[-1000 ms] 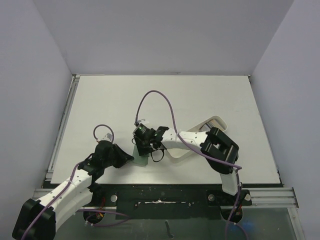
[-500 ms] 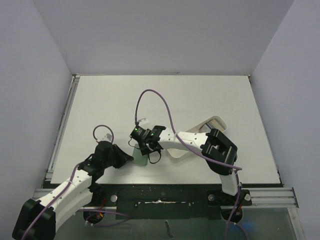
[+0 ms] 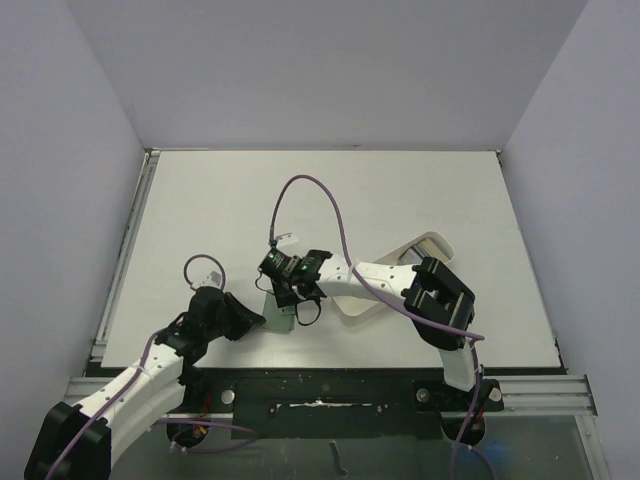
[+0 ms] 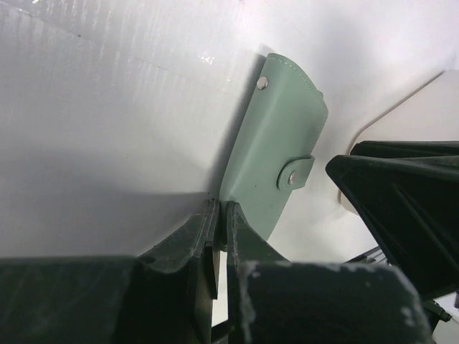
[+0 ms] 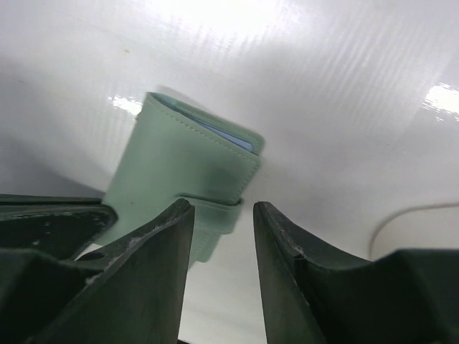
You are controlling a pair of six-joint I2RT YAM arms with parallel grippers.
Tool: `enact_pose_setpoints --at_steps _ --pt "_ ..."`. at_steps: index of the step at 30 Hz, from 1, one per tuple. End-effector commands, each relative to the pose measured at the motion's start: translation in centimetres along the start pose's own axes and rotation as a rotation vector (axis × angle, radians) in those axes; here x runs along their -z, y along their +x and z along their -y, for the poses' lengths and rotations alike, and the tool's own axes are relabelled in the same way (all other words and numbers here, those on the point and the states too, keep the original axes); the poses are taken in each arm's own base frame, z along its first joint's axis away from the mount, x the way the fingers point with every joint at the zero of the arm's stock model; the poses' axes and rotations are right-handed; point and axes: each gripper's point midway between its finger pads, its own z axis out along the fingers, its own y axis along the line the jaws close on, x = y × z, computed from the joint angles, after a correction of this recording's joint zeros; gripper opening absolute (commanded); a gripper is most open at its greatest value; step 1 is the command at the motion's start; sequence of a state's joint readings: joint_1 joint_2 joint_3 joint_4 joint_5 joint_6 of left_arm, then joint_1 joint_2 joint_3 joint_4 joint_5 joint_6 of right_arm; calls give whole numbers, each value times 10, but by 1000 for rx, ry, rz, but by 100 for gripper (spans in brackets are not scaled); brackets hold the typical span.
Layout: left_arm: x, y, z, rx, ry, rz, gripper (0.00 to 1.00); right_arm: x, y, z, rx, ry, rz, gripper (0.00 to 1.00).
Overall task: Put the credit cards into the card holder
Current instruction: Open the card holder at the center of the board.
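Observation:
The card holder (image 3: 281, 312) is a grey-green folded wallet with a snap strap. It lies on the white table between both arms. My left gripper (image 4: 221, 206) is shut, pinching its near corner. A pale blue card (image 5: 215, 129) shows at the wallet's far edge. My right gripper (image 5: 222, 208) is open just above the wallet. The strap tab (image 5: 211, 222) lies by its left finger, with nothing gripped. In the top view the right gripper (image 3: 284, 290) covers the wallet's far side.
A long white oval tray (image 3: 432, 243) lies to the right, partly under the right arm, and its rim (image 5: 423, 229) curves close to the wallet. Grey walls stand left, right and behind. A purple cable (image 3: 320, 200) arcs over the table's middle.
My right gripper has shifted a little left and nearer over the card holder. The left gripper has kept its pinch and edged slightly nearer.

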State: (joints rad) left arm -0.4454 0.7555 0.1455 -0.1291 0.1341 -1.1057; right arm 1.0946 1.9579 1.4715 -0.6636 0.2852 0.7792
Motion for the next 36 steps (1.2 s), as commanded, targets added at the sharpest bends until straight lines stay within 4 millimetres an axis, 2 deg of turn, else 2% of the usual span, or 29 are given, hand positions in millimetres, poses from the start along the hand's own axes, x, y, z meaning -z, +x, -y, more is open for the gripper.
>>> enact_pose_setpoints --at_steps 1,4,9,21,24,26,30,33,36 --pt "0 -6 14 4 58 20 0 18 -26 -36 -75 -162 90 40" --pt "-1 -5 12 3 54 16 0 11 -24 -40 -78 -173 72 41" --pt "-1 -4 17 9 68 7 0 0 -8 -37 -75 -141 10 41" --pt "-1 -6 23 26 85 10 0 -16 13 -39 -48 -112 -74 44" --pt "0 -8 23 17 79 17 0 -21 25 -30 -38 -58 -115 43" --pt "1 -10 26 7 78 23 0 -22 34 -15 -29 8 -135 39" --pt "2 -14 23 -9 45 37 0 -12 32 0 -6 89 -97 33" --pt "2 -15 23 -18 39 41 0 -8 31 0 -4 99 -82 27" --pt "2 -15 22 -15 37 40 0 -8 31 -5 1 84 -71 16"
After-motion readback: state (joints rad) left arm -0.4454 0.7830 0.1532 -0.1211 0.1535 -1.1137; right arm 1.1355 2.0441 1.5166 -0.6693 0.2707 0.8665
